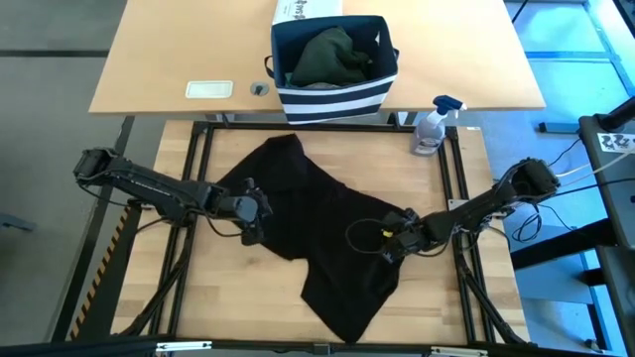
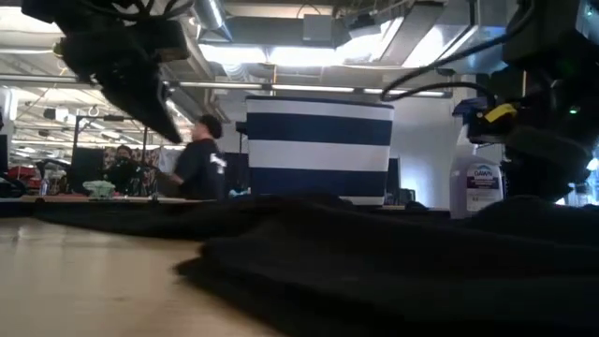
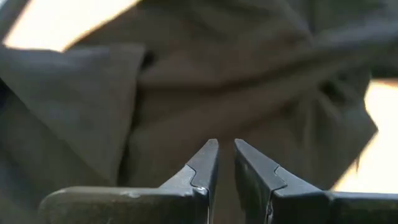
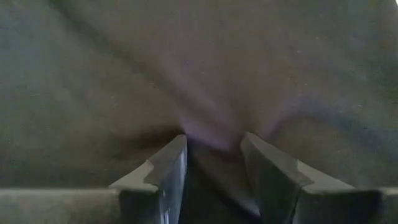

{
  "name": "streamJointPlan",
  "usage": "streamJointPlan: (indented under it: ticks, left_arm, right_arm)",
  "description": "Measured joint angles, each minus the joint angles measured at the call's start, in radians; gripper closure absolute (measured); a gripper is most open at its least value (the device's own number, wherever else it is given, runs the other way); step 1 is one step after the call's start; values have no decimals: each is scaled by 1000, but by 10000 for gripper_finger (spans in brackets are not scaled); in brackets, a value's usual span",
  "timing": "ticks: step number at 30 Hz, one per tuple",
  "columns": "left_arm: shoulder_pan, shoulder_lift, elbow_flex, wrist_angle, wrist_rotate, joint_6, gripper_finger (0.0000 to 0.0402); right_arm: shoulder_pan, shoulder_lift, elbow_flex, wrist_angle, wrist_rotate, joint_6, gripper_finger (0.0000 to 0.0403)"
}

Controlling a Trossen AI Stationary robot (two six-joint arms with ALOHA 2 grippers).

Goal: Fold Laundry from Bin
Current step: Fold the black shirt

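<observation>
Worktable (image 1: 228, 297): black garment (image 1: 327, 228) spread crumpled across centre, out of bin for flattening; judged early stage, no fold made
Bin (image 1: 335, 97): on far table, dark green laundry (image 1: 327, 58) inside, awaiting turn
Spray bottle (image 1: 431, 129): near worktable's far right corner, clear of cloth
Left arm: reaches in raised above cloth from left; left gripper (image 1: 254, 213) at garment's left edge, fingers (image 3: 205, 165) nearly closed, narrow gap, no cloth visibly between
Right arm: reaches in from right; right gripper (image 1: 397, 241) on garment's right side, fingers (image 4: 171, 168) part-closed, pinching cloth bunched between them
</observation>
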Motion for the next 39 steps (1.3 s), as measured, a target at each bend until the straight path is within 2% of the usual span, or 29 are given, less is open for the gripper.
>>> streamJointPlan:
  ticks: [5, 10, 14, 19, 23, 26, 29, 35, 39]
  left_arm:
    - [-1, 1, 0, -28, 22, -20, 357]
    - [-1, 1, 0, -28, 25, -20, 357]
    - [-1, 1, 0, -31, 26, -21, 357]
    - [0, 1, 0, -35, 26, -23, 357]
    - [36, 1, 0, -35, 31, -22, 357]
    - [97, 1, 0, -14, 54, -15, 357]
    - [188, 1, 0, 55, 109, 27, 357]
    - [435, 31, 1, 145, 261, 62, 357]
    - [575, 73, 1, 161, 399, -7, 357]
  right_arm:
    - [46, -95, -11, -127, -15, 35, 238]
    - [128, -192, -16, -344, -14, 175, 238]
    - [200, -284, -14, -381, 65, 266, 238]
    - [242, -374, -13, -274, 201, 255, 238]
    - [229, -386, -11, -44, 274, 98, 238]
    - [198, -361, -10, 136, 264, -45, 238]
    - [168, -344, -10, 236, 262, -148, 238]
    - [68, -341, -9, 293, 231, -297, 238]
    - [-37, -340, -8, 350, 120, -414, 238]
